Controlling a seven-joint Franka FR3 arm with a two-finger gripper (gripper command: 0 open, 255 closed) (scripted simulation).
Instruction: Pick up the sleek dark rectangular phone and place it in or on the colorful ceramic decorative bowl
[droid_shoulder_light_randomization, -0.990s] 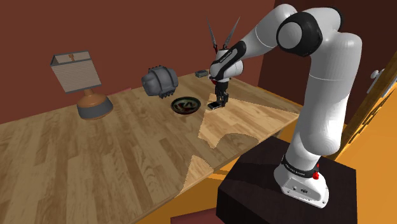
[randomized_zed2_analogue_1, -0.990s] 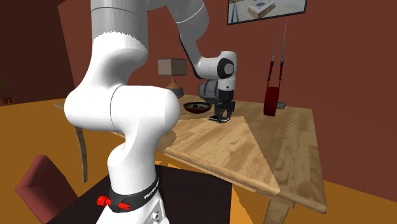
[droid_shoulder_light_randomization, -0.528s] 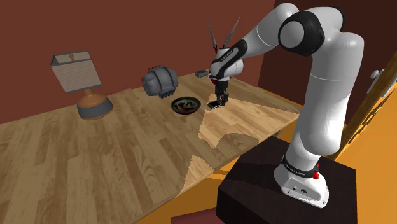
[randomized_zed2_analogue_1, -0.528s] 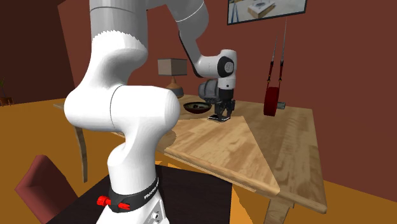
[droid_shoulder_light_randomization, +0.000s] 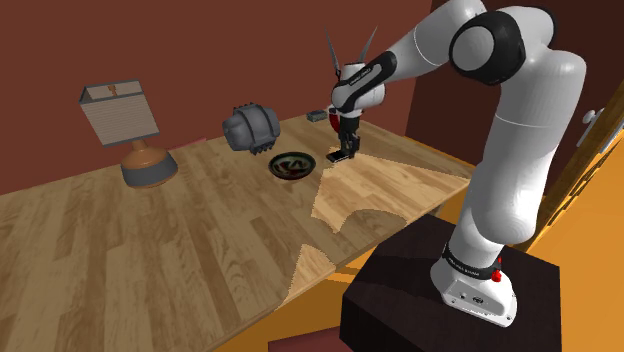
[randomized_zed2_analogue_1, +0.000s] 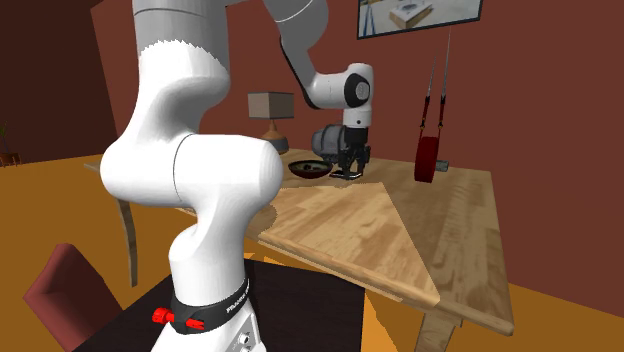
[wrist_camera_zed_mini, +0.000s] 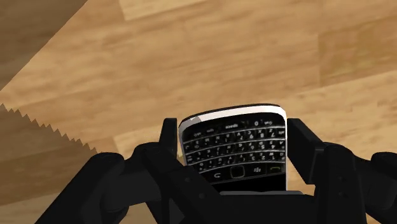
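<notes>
A dark rectangular phone (wrist_camera_zed_mini: 234, 141) with a small keyboard and a pale rim is clasped between my black fingers, and my gripper (wrist_camera_zed_mini: 235, 156) is shut on it. In the shoulder view the gripper (droid_shoulder_light_randomization: 341, 153) hangs a little above the wooden table (droid_shoulder_light_randomization: 150, 250) with the phone (droid_shoulder_light_randomization: 338, 158) at its tip. It is just to the right of the dark bowl (droid_shoulder_light_randomization: 291, 165), which has a red and green pattern inside. In the second exterior view the gripper (randomized_zed2_analogue_1: 348, 170) sits just right of the bowl (randomized_zed2_analogue_1: 308, 169).
A lamp (droid_shoulder_light_randomization: 125, 125) with an orange base stands at the back left. A grey rounded object (droid_shoulder_light_randomization: 250, 129) sits behind the bowl. A red tool with long handles (randomized_zed2_analogue_1: 427, 158) leans on the back wall. The table's straight front edge (droid_shoulder_light_randomization: 305, 262) lies near my stand.
The gripper has risen from the table surface with the phone in it, staying beside the bowl. Nothing else on the table has moved.
</notes>
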